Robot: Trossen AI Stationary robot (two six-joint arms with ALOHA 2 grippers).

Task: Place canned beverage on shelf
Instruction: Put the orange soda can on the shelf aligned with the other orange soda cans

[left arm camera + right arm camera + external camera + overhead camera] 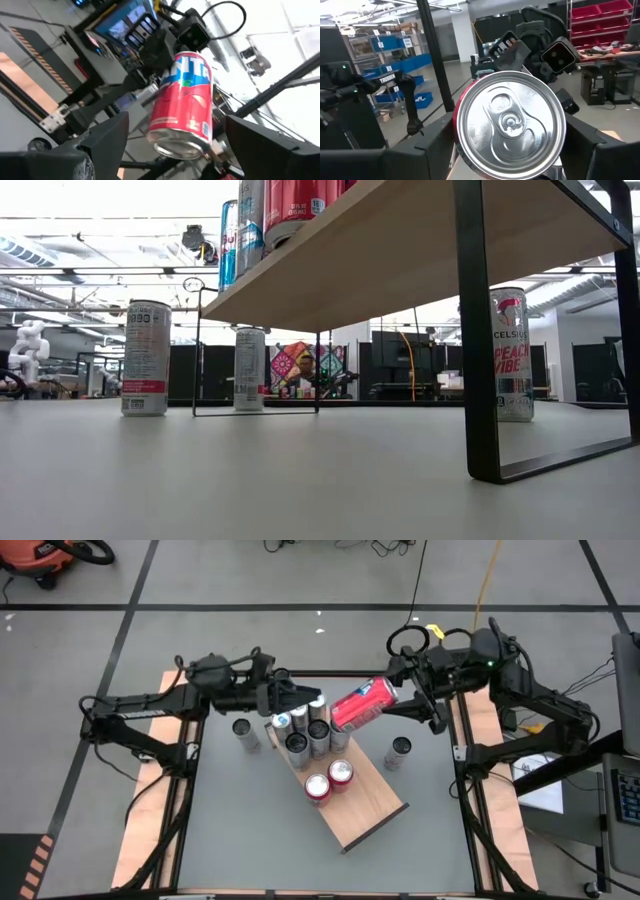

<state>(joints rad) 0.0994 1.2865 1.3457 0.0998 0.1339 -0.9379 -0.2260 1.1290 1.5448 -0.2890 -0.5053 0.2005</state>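
Note:
A red can [363,704] is held in the air, lying tilted above the shelf's far end. My right gripper [398,693] is shut on it; the can's top [509,124] faces the right wrist. My left gripper [305,698] is open, just left of the can's bottom end [181,145], above the cans at the shelf's far end; its fingers [107,137] stand apart from the can. The shelf [372,808] is a light-brown board on black legs [470,330]. It carries several upright cans [308,735], among them two red-topped ones [329,780]. My right gripper pinches the red can between its two fingers [432,147], on the can's side wall near the top end [388,692]. The fingers come from the table's right and lie along the can. The can is lifted clear, lying tilted with its bottom toward the left gripper.
Single cans stand on the table left [245,734] and right [399,752] of the shelf; in the low view they show beside its legs [146,358] [511,355]. Pale wood strips [150,810] run along the table's sides. The shelf's near half is bare.

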